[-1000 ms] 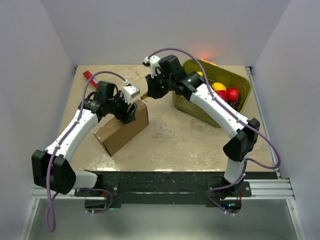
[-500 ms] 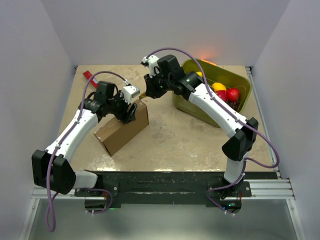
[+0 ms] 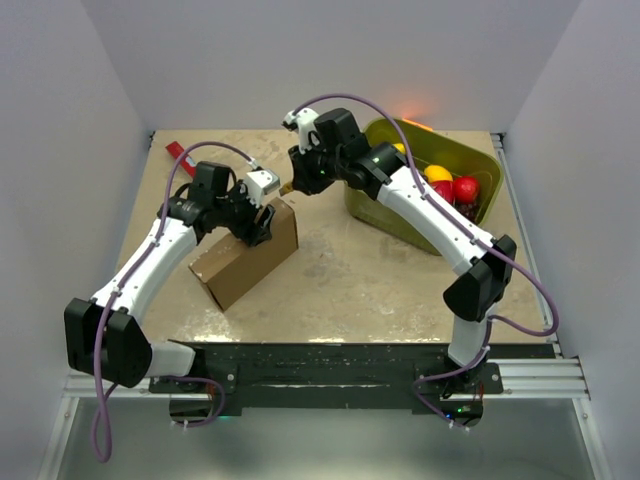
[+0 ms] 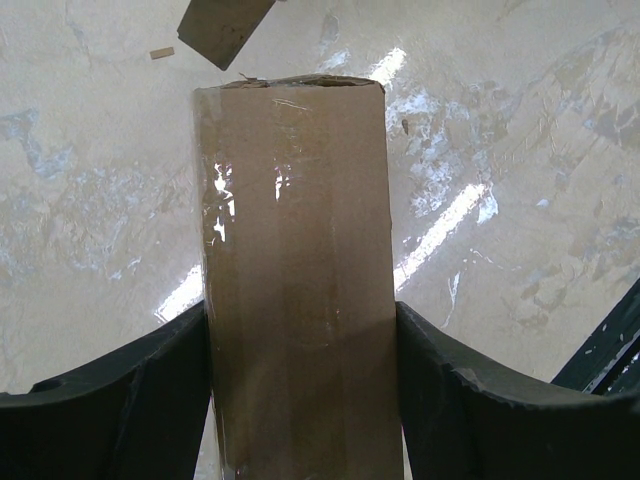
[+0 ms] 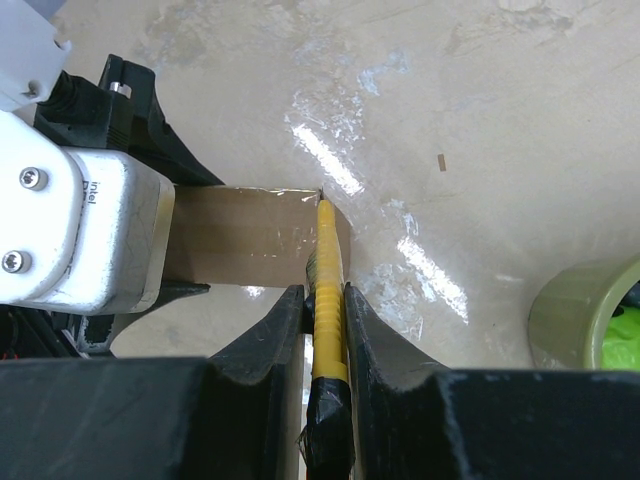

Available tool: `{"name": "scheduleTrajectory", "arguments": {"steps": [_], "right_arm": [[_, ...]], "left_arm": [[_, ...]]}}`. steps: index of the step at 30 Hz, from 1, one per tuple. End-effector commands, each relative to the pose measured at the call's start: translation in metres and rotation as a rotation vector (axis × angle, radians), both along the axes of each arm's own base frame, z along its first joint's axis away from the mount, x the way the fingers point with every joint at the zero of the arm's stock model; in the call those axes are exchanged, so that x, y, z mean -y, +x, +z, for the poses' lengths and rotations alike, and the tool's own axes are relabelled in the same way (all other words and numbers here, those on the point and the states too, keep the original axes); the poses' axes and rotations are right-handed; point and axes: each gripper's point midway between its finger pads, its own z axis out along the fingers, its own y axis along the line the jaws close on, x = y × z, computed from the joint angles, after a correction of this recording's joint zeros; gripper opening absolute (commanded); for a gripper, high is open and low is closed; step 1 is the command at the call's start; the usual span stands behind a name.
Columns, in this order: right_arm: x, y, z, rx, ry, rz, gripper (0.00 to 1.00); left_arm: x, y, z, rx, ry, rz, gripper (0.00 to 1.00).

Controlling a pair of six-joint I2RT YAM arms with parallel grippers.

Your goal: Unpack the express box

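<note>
The brown cardboard express box (image 3: 240,258) stands on a long edge left of the table's centre, its lid closed. My left gripper (image 3: 262,222) is shut on its far end. In the left wrist view the fingers (image 4: 150,385) press both faces of the taped box (image 4: 295,250). My right gripper (image 3: 298,183) is shut on a yellow cutter (image 5: 327,290) with black tape at its rear. The cutter's tip touches the box's top far corner (image 5: 322,200), beside the left wrist's white camera housing (image 5: 80,230).
An olive-green tub (image 3: 440,150) of red and yellow fruit stands at the back right; its rim shows in the right wrist view (image 5: 585,310). A red item (image 3: 180,153) lies at the back left corner. A small cardboard scrap (image 4: 222,28) lies beyond the box. White walls enclose the table.
My right gripper with the cutter has shifted slightly left and back along the box's far corner. The left gripper and the box have stayed still.
</note>
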Motion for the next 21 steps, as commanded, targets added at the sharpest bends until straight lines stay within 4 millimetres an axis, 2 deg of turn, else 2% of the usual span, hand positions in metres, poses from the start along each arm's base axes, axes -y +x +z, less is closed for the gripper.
{"name": "scheduleTrajectory", "arguments": {"steps": [1,15,21], "right_arm": [[-0.009,0.0,0.015,0.032,0.03,0.027,0.0],[-0.008,0.003,0.01,0.033,0.003,0.03,0.0],[0.0,-0.009,0.005,0.007,-0.03,0.064,0.0]], "left_arm": [[0.003,0.004,-0.005,-0.01,-0.006,0.001,0.66],[0.003,0.007,-0.006,-0.013,-0.001,0.002,0.66],[-0.001,0.013,-0.006,-0.011,0.018,0.036,0.64]]}}
